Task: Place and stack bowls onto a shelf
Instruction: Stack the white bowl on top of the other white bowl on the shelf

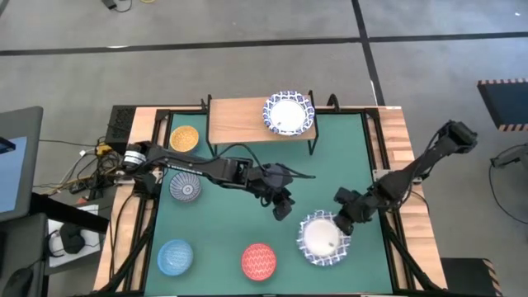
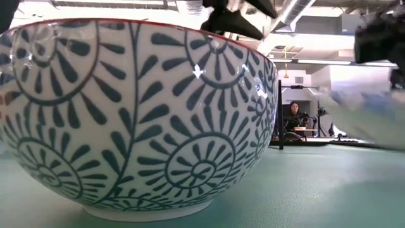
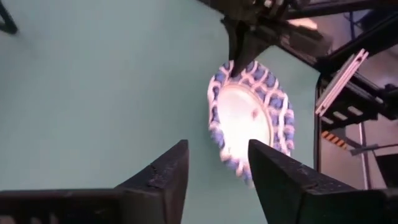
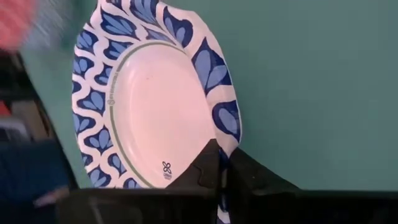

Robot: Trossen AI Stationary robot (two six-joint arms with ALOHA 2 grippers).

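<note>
A wide white bowl (image 1: pixel 323 238) with a blue lattice rim sits at the near right of the green table. My right gripper (image 1: pixel 345 216) is shut on its rim. My left gripper (image 1: pixel 283 206) hovers open just left of this bowl, which shows beyond its fingers (image 3: pixel 252 118) in the left wrist view. A second white bowl (image 1: pixel 289 114) rests on the right end of the light-wood shelf (image 1: pixel 239 122) at the far edge. The yellow (image 1: pixel 185 138), grey-patterned (image 1: pixel 185 187), light blue (image 1: pixel 175 256) and red (image 1: pixel 259 261) bowls stand on the table. My right gripper pinches the white bowl's rim (image 4: pixel 225 146) between its two fingers, one on the inner side and one on the outer. It holds the far right part of the rim (image 1: pixel 337 223). The fingers slant down from the table's right. Whether the bowl is off the table, I cannot tell.
The grey-patterned bowl's patterned outer wall (image 2: pixel 126 114) fills most of the low view. The shelf's left and middle parts are bare wood. Open green surface (image 1: pixel 247 223) lies in the middle of the table. A person sits in the room beyond (image 2: pixel 294 114).
</note>
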